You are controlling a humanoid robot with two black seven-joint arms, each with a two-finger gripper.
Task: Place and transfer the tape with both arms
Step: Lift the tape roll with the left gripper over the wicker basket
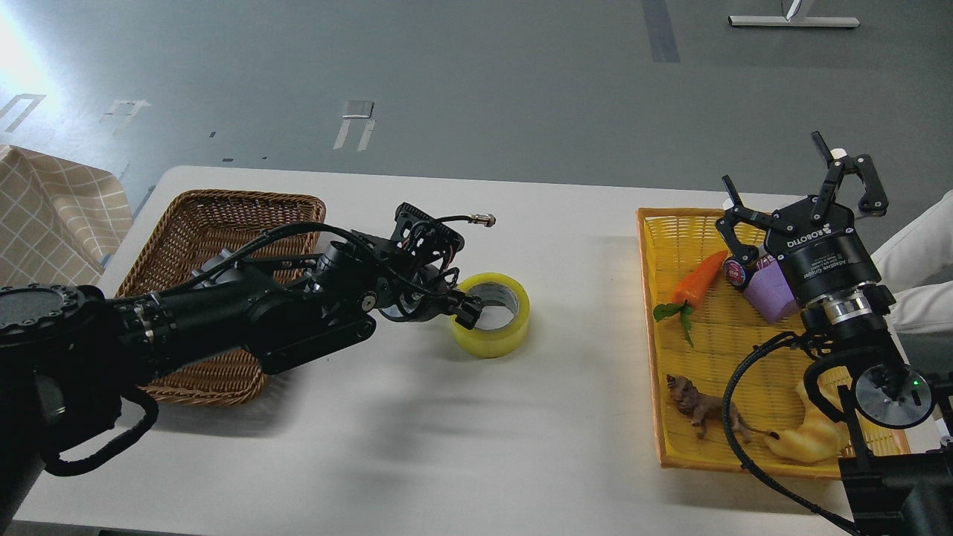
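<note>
Left jaws (463, 301) on tape (493, 325) rim.

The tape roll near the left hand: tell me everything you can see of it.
The wide roll of translucent yellow packing tape lies flat on the white table, hole facing up, with a grey-white printed cardboard core. It sits mid-table, between the brown wicker basket and the yellow tray. The left hand is at its left rim, one fingertip reaching into the core; whether it grips cannot be told.
</note>
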